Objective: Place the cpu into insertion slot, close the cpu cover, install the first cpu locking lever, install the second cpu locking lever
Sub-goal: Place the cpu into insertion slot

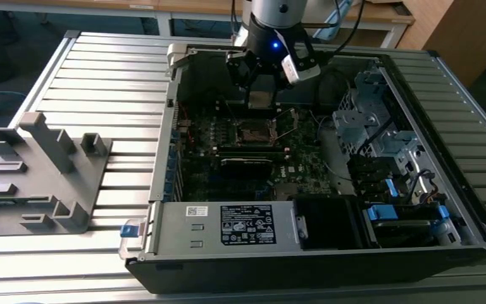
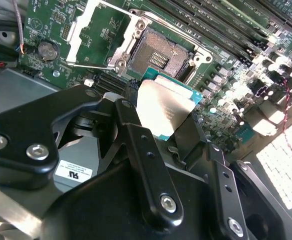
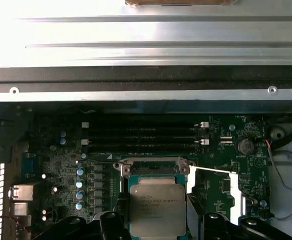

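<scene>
Gripping the cpu by two opposite edges, the claw hung inside the open computer case, its black fingers clenched on the chip with the dull metal top facing the wrist. In the second wrist view the cpu sat above the green motherboard and apart from it, with its far edge lined up near the closest edge of the insertion slot. The slot lay uncovered, its dark contact field bare, and the cpu was not seated. The cpu cover stood swung back on its hinge beside the slot, leaving open room over it. A thin lever lay along the cover's outer edge. In the first wrist view the memory slots ran beyond the slot, parallel to the case's metal wall. In the exterior view the case lay on the slatted table, and a grey fixture stood well apart at the exterior view's left.
</scene>
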You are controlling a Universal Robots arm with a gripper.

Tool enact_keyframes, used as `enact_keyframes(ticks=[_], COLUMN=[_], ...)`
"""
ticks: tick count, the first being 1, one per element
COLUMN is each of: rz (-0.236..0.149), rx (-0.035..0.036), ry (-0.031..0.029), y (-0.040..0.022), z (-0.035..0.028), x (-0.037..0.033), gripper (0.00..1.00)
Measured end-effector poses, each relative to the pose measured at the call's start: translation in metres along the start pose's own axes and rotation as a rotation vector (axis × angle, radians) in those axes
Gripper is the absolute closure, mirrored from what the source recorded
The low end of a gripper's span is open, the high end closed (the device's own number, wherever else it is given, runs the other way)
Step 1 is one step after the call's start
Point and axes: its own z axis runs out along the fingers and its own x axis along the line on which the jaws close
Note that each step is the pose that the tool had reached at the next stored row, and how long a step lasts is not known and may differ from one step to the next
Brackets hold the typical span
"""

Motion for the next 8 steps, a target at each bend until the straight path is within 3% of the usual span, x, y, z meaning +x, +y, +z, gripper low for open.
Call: enact_keyframes(ticks=[8], rz=[0.0], rx=[0.0004], ry=[0.0002], y=[-0.0002], z=[0.0017], x=[0.0001], gripper=[0.46])
